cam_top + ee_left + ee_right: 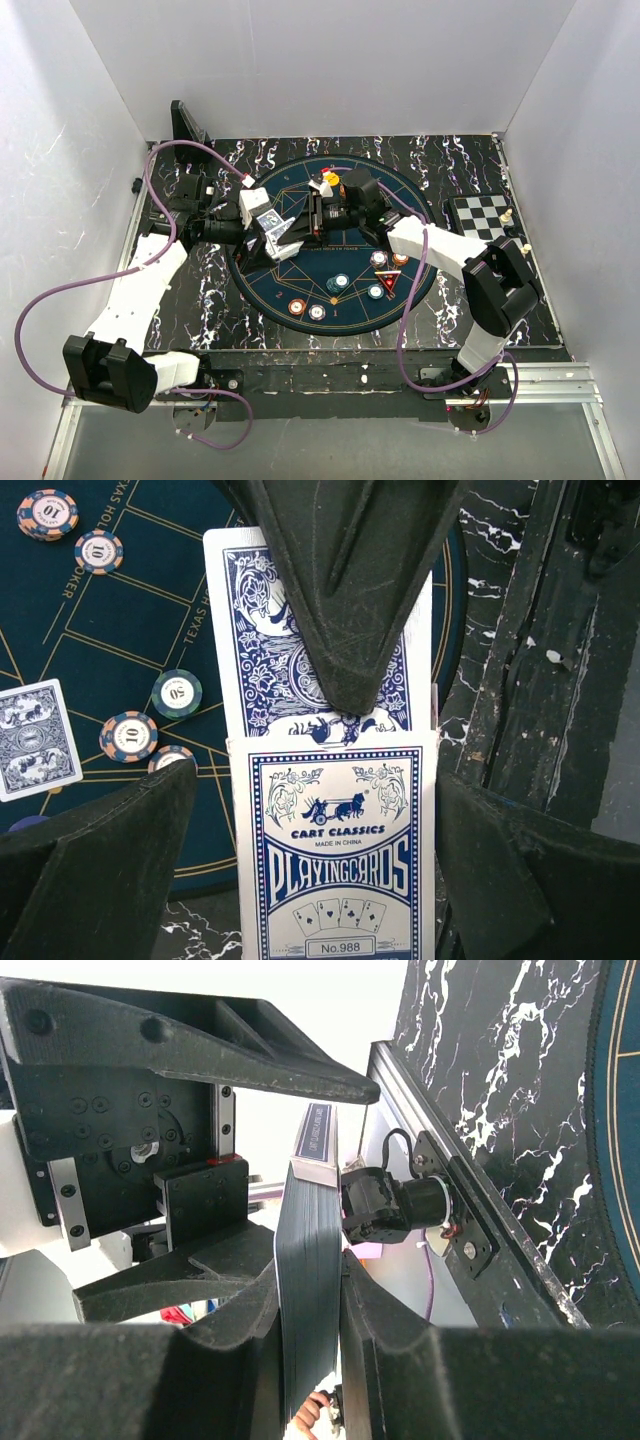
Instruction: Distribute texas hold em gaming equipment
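The left gripper stands wide-jawed around the card box, seemingly clear of its sides, over the round mat's 9 o'clock edge. The right gripper pinches the deck jutting from the box. Chips lie toward the mat's 6 o'clock.

A blue-backed deck stuck half out of its Cart Classics box. One card lay face down on the blue mat near striped chips. The red-black triangular marker lay among more chips.
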Controlling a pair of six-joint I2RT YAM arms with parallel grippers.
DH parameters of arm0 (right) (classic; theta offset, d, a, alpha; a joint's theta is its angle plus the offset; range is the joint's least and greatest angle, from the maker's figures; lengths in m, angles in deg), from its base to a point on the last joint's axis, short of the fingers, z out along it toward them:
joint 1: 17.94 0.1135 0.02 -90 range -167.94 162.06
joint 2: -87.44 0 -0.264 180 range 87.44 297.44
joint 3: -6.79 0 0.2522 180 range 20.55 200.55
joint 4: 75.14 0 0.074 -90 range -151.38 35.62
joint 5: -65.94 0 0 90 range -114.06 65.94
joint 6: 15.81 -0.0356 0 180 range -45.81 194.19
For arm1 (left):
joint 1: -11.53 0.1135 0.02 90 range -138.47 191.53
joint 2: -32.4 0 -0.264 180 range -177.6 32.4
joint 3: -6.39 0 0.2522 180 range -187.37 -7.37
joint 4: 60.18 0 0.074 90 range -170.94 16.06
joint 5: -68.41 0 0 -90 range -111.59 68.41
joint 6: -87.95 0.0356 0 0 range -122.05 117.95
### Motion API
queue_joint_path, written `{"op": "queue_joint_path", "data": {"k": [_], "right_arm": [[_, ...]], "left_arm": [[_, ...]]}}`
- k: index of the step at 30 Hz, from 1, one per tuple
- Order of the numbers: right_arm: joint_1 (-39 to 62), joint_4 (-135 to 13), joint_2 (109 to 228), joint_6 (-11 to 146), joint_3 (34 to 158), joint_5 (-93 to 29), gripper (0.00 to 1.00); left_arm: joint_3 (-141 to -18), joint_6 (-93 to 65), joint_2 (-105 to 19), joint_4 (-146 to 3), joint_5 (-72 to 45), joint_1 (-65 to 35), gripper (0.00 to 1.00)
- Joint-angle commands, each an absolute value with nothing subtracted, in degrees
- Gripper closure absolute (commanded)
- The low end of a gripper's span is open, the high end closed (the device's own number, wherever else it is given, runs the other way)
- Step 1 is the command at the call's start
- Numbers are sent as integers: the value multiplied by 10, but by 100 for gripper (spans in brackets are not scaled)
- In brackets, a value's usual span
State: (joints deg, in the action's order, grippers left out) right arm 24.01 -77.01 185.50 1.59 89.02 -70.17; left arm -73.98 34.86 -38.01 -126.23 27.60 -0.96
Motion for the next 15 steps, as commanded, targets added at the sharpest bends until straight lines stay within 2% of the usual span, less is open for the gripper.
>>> {"op": "queue_joint_path", "data": {"k": [1, 10, 15], "right_arm": [[242, -770, 1843, 23, 917, -704, 81], [242, -728, 1846, 46, 938, -688, 82], [250, -699, 1851, 63, 957, -676, 82]], "left_arm": [[-767, 397, -366, -1275, 271, -12, 5], [-754, 462, -359, -1317, 241, -49, 11], [-742, 427, -358, -1276, 206, -67, 15]]}}
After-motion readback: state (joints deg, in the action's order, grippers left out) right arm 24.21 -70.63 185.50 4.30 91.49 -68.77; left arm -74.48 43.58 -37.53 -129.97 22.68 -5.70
